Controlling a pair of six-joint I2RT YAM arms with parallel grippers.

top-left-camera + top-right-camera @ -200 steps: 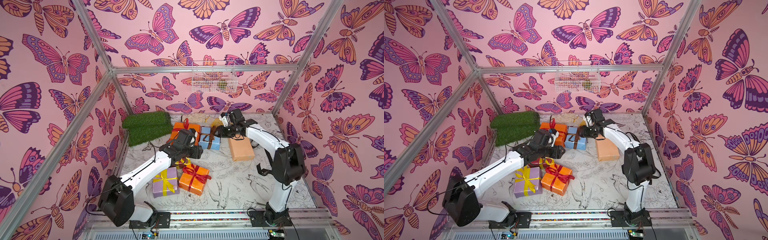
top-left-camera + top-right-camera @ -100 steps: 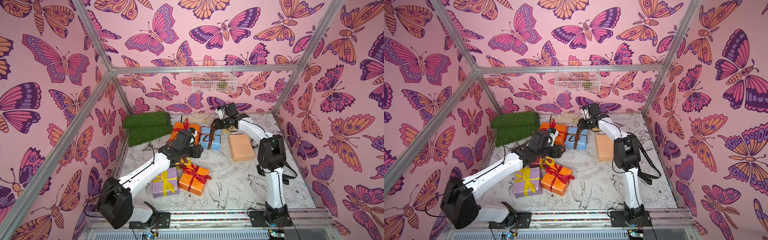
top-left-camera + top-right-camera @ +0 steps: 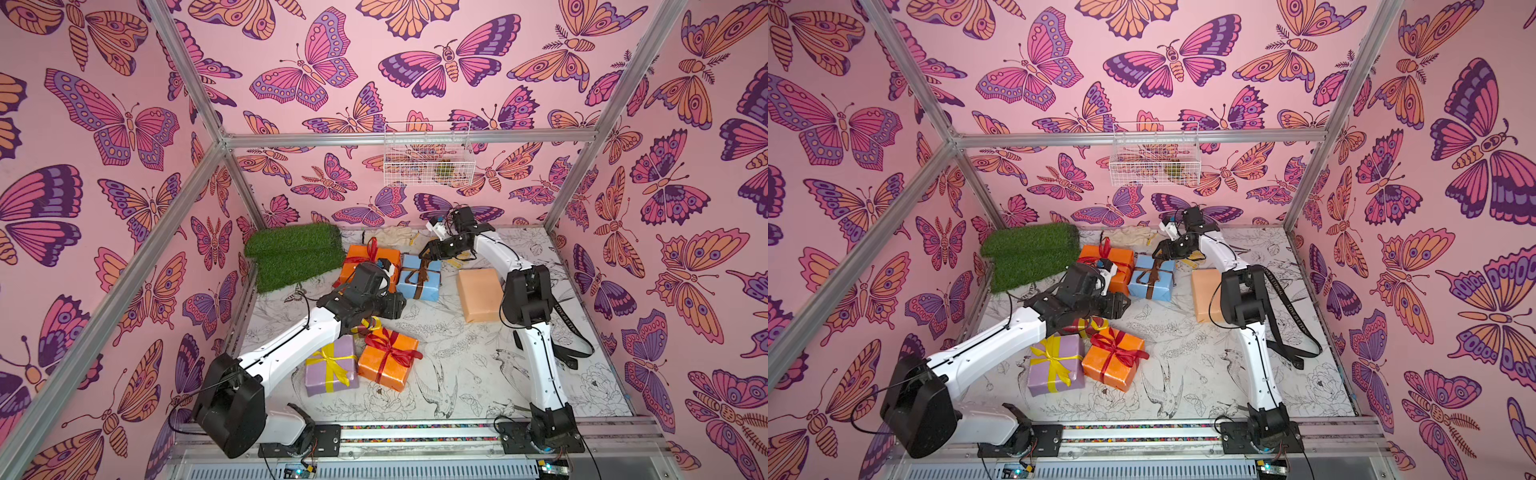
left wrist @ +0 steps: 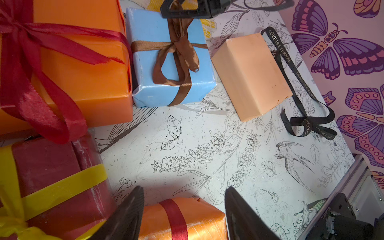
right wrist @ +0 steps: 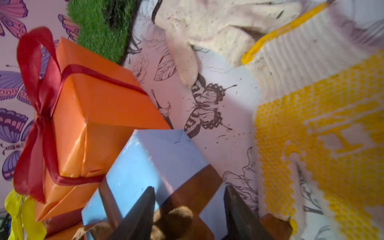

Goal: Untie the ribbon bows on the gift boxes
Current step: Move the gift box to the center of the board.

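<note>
My right gripper is open over the far end of the light blue gift box. Its fingers straddle the brown ribbon bow, which is still knotted. My left gripper is open and empty above the near orange box, whose red bow is tied. The far orange box has a red bow, the lilac box a yellow one. The dark red box has a yellow ribbon. The peach box is bare, and the black lettered ribbon lies loose beside it.
A folded green turf mat lies at the back left. A white and yellow glove lies by the back wall behind the blue box. A wire basket hangs on the back wall. The black ribbon trails past my right arm's elbow.
My right arm's elbow has swung left, from the right of the peach box to just beside it, while its gripper stayed by the blue box. The left arm has hardly moved.
</note>
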